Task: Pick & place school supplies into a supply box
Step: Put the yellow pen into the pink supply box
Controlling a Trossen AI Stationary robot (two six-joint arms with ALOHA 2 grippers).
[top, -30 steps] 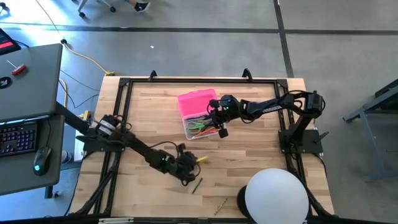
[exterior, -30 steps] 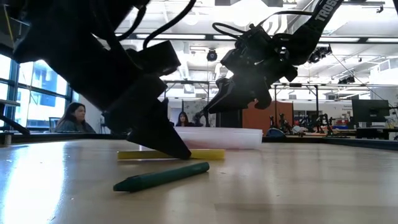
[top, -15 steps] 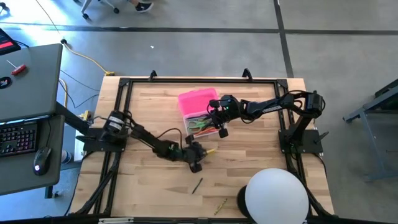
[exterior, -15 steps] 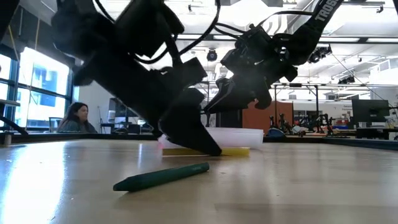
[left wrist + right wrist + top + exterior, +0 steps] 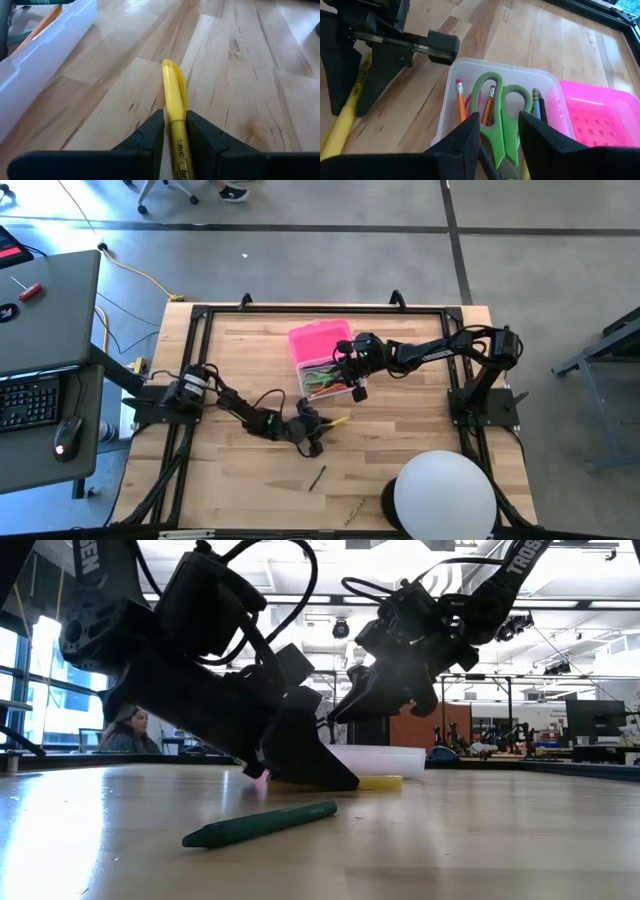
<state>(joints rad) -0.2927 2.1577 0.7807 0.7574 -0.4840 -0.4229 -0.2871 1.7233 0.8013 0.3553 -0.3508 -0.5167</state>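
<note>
Light wooden table point(image 5: 240, 370) inside a black frame point(image 5: 195, 340). Large white dome point(image 5: 444, 495) at its near right corner. Grey desk point(image 5: 45, 310) off to the left, bearing keyboard point(image 5: 25, 402) and mouse point(image 5: 67, 435). Seated person point(image 5: 127, 730) across the room.

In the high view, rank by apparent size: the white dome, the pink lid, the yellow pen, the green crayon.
1. white dome
2. pink lid
3. yellow pen and green crayon: both look like short slivers, and the pen is partly hidden under the left gripper, so no ranking between them.
</note>
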